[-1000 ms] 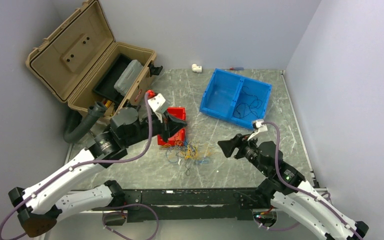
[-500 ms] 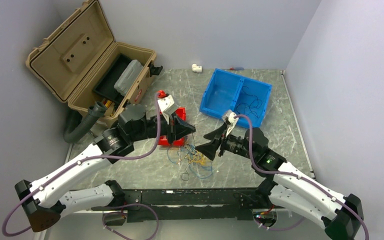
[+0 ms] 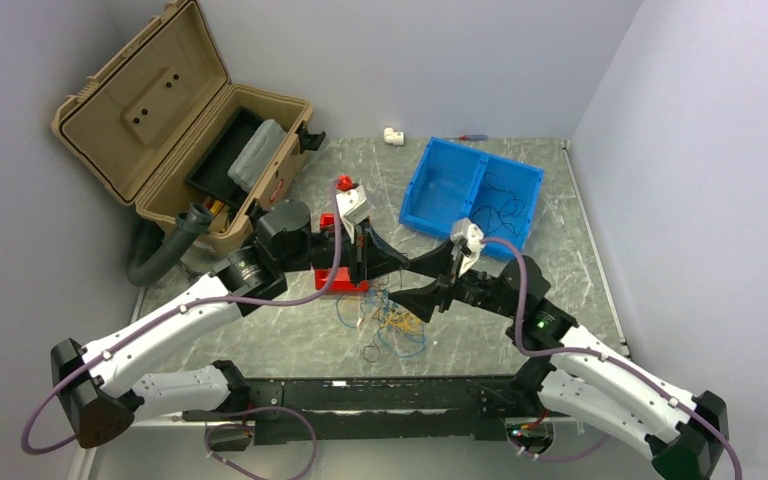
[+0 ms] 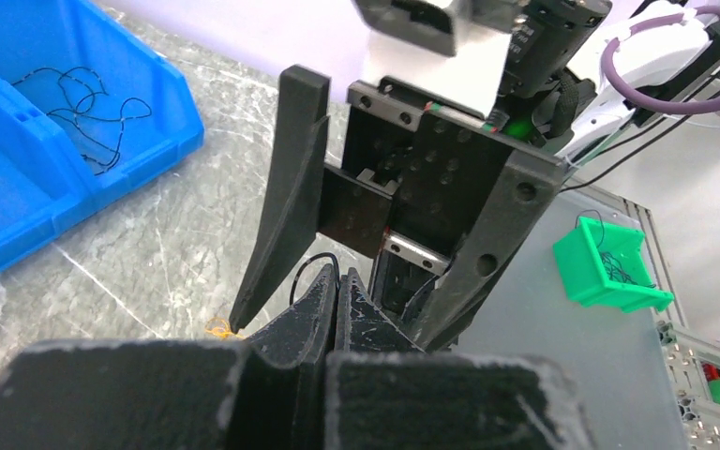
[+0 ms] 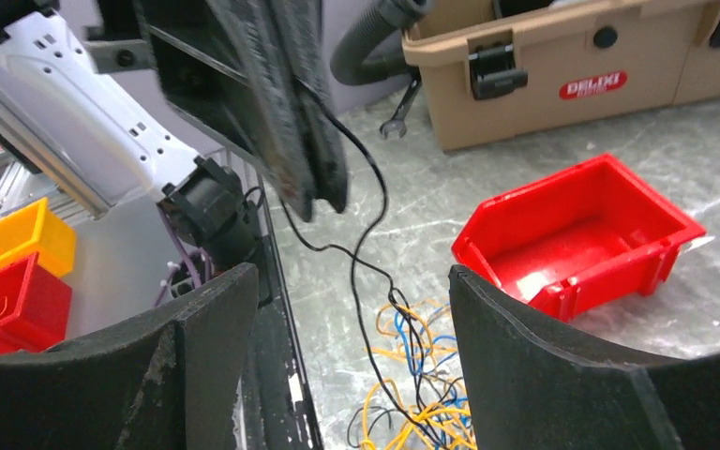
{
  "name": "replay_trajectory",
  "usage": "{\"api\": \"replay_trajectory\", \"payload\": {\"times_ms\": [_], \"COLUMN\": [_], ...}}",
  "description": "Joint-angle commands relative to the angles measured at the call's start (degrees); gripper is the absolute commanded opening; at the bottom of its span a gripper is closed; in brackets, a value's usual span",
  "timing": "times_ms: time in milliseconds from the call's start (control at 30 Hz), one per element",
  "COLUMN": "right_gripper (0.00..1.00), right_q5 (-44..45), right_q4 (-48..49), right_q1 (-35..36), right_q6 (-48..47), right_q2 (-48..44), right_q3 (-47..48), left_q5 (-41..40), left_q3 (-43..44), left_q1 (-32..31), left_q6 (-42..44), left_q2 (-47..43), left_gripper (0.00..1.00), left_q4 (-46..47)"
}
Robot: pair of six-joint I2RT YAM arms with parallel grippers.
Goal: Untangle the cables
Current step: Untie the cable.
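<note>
From above, the cables [image 3: 390, 318] lay in a loose yellow, blue and dark tangle just beside the red bin [image 3: 345, 284], on its near side. The left gripper [image 3: 400, 266] hung past that bin's right edge. The right gripper [image 3: 412, 300], jaws spread wide, sat right of the bin above the tangle.

In the left wrist view, the left fingers [image 4: 311, 309] were pressed together on a black strand [image 4: 306, 272].

In the right wrist view, that strand ran down from the closed left fingers to the tangle beside the red bin.
</note>
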Motion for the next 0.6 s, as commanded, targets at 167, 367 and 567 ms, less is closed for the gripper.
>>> {"api": "replay_trajectory", "payload": {"times_ms": [167,367,567], "right_gripper": [0.77,0.77,0.78], "right_q5": [2.2,4.7,6.6], "right_q4": [-1.3,-5.6,-3.4], "right_q1": [0.4,0.4,0.4], "right_q6": [-4.4,-5.2,-4.6], "right_q2": [-9.7,-13.1,-12.5], "right_q3": [-0.8,-1.2,-3.4], "left_q5": [3.9,3.6,3.7], "left_q3": [3.9,4.3,4.4], "left_q1": [0.1,0.1,0.1], "left_q6": [-1.4,-1.2,-1.0], "left_q2": [0.7,0.9,0.9], "left_gripper": [0.0,0.0,0.0], "left_q4": [3.7,2.6,2.1]}}
